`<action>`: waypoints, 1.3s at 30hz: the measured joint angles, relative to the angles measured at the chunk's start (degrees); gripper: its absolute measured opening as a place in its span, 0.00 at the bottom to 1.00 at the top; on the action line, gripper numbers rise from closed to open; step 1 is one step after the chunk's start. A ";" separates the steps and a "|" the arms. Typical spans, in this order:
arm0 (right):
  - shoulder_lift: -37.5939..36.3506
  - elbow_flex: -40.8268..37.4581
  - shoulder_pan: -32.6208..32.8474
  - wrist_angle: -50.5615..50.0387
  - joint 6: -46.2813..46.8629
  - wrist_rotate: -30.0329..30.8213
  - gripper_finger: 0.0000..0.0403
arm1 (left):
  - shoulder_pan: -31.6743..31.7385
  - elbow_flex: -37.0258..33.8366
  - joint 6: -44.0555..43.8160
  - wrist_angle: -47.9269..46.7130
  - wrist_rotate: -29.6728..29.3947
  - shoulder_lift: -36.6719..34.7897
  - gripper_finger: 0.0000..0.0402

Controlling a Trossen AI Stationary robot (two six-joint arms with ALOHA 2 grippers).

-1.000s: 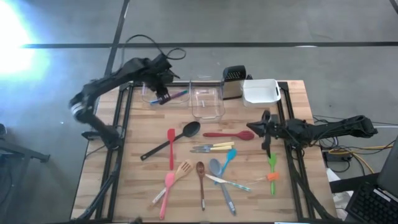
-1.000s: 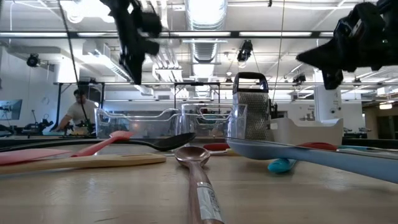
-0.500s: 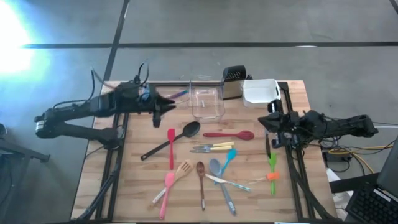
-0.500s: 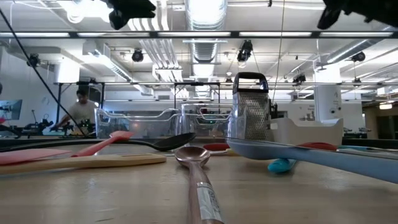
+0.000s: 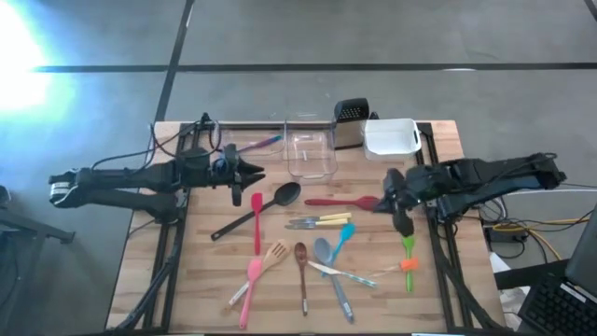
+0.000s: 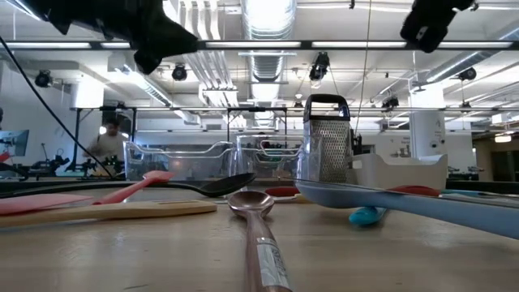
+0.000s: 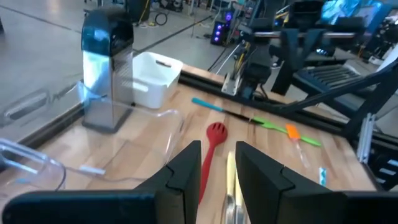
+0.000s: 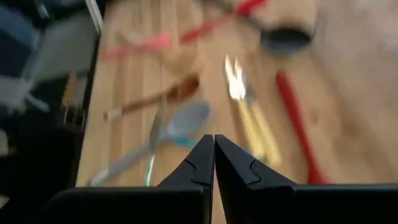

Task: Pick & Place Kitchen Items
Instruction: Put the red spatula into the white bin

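Note:
Several kitchen items lie flat on the wooden table: a black ladle (image 5: 261, 210), a red spatula (image 5: 343, 202), yellow-handled knives (image 5: 319, 221), wooden, pink, grey and blue spoons, and a green-orange tool (image 5: 408, 257). A pink-and-blue utensil (image 5: 264, 142) lies in the left clear tub (image 5: 233, 140). My left gripper (image 5: 256, 175) (image 7: 217, 149) hovers level, near that tub and above the ladle's left, open and empty. My right gripper (image 5: 382, 201) (image 8: 214, 140) hangs high over the red spatula's head, slanting down, shut on nothing.
A second clear tub (image 5: 310, 154), a steel box grater (image 5: 350, 121) and a white tub (image 5: 392, 137) stand along the far edge. Black frame rails run down both table sides. A person shows in the room beyond the table (image 6: 105, 142).
My left gripper has left the clear tub at the far left, come toward the near edge and risen, tipping from pointing down to level; the pink-and-blue utensil stays in the tub. My right gripper has risen and tipped to slant down over the red spatula's head.

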 joint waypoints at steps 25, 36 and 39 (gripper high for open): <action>9.98 3.45 21.98 -20.38 35.49 20.34 0.02 | 0.02 -4.32 0.98 5.89 -0.66 0.41 0.26; 6.05 1.06 22.06 -20.92 36.64 26.20 0.02 | 0.02 -2.46 -4.48 -3.33 -0.64 0.29 0.30; 5.44 1.06 22.03 -21.02 35.77 27.08 0.02 | 0.02 0.33 -6.87 -10.51 -0.75 0.36 0.38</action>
